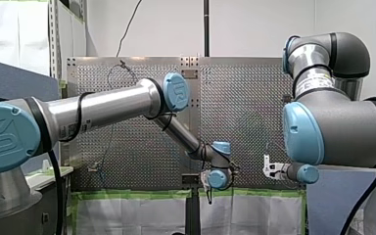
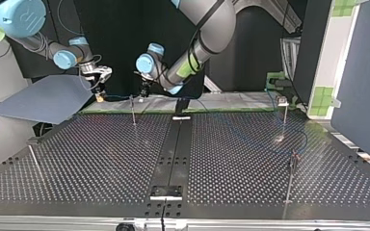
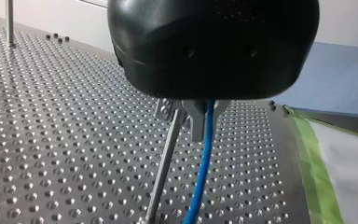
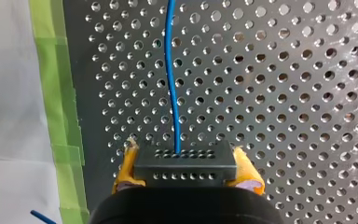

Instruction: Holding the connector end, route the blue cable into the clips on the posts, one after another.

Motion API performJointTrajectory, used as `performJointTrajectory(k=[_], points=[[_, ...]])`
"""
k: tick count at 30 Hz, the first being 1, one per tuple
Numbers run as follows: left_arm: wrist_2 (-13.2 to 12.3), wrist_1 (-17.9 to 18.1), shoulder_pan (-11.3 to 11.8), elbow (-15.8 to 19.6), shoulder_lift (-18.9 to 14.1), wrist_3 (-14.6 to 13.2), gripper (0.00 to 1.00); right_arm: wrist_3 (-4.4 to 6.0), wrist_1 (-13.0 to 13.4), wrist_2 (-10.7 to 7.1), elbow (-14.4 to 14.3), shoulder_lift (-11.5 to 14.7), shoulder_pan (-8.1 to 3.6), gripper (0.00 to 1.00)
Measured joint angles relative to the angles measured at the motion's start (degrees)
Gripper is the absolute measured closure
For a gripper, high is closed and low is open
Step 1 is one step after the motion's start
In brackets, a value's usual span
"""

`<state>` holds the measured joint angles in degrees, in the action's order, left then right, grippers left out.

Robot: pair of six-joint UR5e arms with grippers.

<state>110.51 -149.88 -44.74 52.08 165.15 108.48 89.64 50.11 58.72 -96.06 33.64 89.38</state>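
Clamping the connector (image 4: pixel 185 168) from both sides, my right hand (image 4: pixel 185 161) has its yellow pads (image 4: pixel 246 168) pressed tight against the ends of the black block. The blue cable (image 4: pixel 171 84) leaves the connector's front face and runs ahead over the perforated surface (image 4: pixel 284 93), with green tape (image 4: pixel 56 93) along the surface's edge. In the top view this hand hangs just beside a thin post (image 2: pixel 133 109). My left hand (image 3: pixel 204 122) hangs just on the post's other side, and the cable is strung between the two hands near the post's top. My left hand's metal fingers (image 3: pixel 193 123) are drawn together on the cable. It drops out from between them close alongside the post, near its shaft but apart from it.
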Motion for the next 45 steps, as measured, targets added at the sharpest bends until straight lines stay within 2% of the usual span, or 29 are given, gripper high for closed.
performJointTrajectory(k=[13, 24, 45], points=[[-2.3, 0.0, 2.4, -1.8, 0.1, 1.2, 1.0, -0.1, -0.6, 0.11, 1.4, 0.0, 0.23, 1.0], [-4.3, -1.3, 2.2, -5.6, 3.9, 2.3, 1.0, 0.0, -0.9, -0.02, 2.0, 0.0, 0.47, 1.0], [-5.6, -1.0, 5.0, -8.1, 4.0, 2.6, 1.0, 0.79, -1.1, 0.18, 5.0, -1.1, 0.34, 1.0]])
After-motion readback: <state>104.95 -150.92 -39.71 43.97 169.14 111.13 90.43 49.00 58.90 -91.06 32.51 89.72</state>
